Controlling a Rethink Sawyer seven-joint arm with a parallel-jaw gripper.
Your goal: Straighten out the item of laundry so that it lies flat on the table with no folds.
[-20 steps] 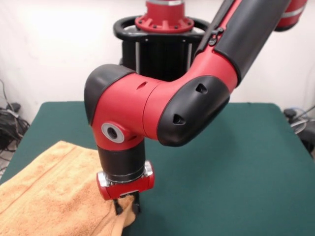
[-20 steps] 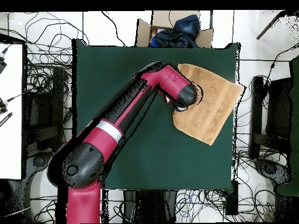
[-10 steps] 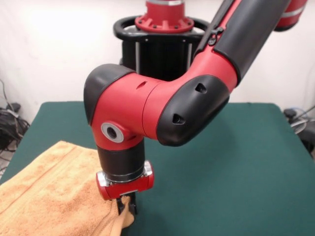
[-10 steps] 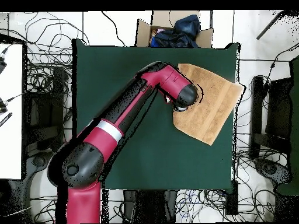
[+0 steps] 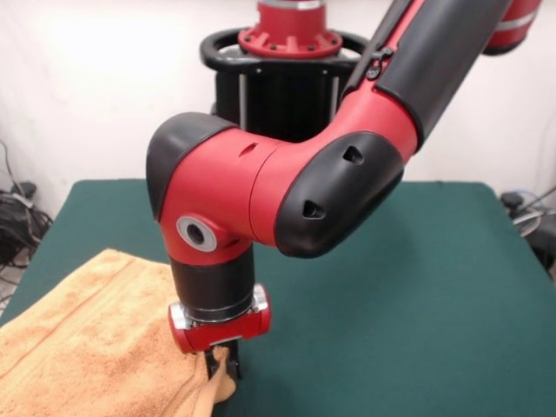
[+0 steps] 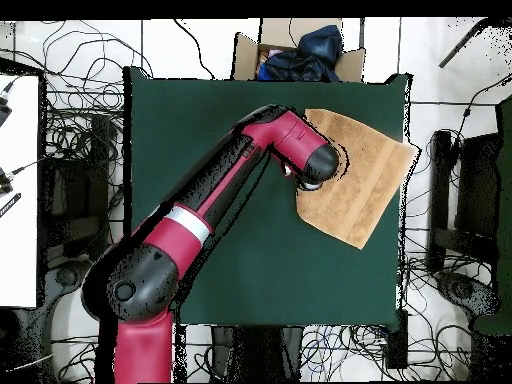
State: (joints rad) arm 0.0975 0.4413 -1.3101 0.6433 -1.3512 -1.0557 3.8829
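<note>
Front view: the red and black arm (image 5: 287,187) comes down over the dark green table (image 5: 417,304) and ends in a gripper (image 5: 223,367) whose dark fingers are pinched narrow on a raised edge of the peach-orange terry towel (image 5: 95,347); a small peak of cloth stands up between the fingers, just below the red wrist ring; the rest of the towel spreads away toward the lower left corner of the picture, with soft ridges and a woven band running along it; it does not lie fully flat near the gripper. Overhead view: the towel (image 6: 365,185) lies as a slanted rectangle at one far corner of the table (image 6: 200,130), one corner reaching the table's side edge; the arm's (image 6: 215,205) end covers the towel's inner edge, so the gripper itself is hidden there; a cardboard box (image 6: 300,50) with dark cloth inside sits beyond the table; cables (image 6: 75,130) litter the floor around it.
</note>
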